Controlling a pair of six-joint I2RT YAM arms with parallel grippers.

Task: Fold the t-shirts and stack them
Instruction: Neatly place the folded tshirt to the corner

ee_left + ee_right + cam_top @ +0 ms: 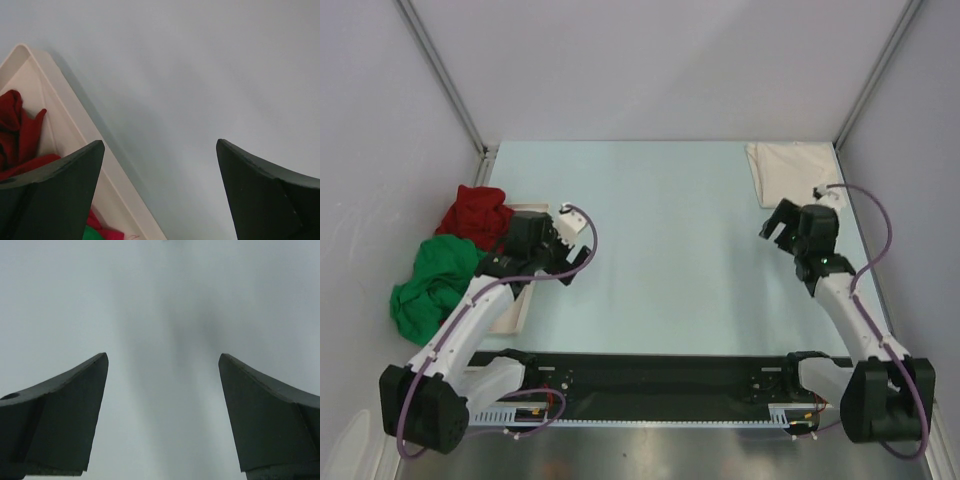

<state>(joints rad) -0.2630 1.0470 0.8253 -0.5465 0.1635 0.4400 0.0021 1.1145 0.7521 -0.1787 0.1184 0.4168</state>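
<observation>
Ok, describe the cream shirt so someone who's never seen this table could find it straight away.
Look at the pale blue-green table and go to its far right corner, just beyond the right gripper. The cream-white t-shirt lies flat there, seemingly folded. It is the only pale cloth, far from the dark red t-shirt and the green t-shirt crumpled at the left edge.

We see white links [460, 325], black joints [420, 408], purple cables [595, 238]; the left hand [160, 142] and right hand [162, 355] have dark wedge fingers [65, 410].

No text, label, brand or number is legible in any view; the black base rail [650, 385] perhaps carries unreadably small markings.
</observation>
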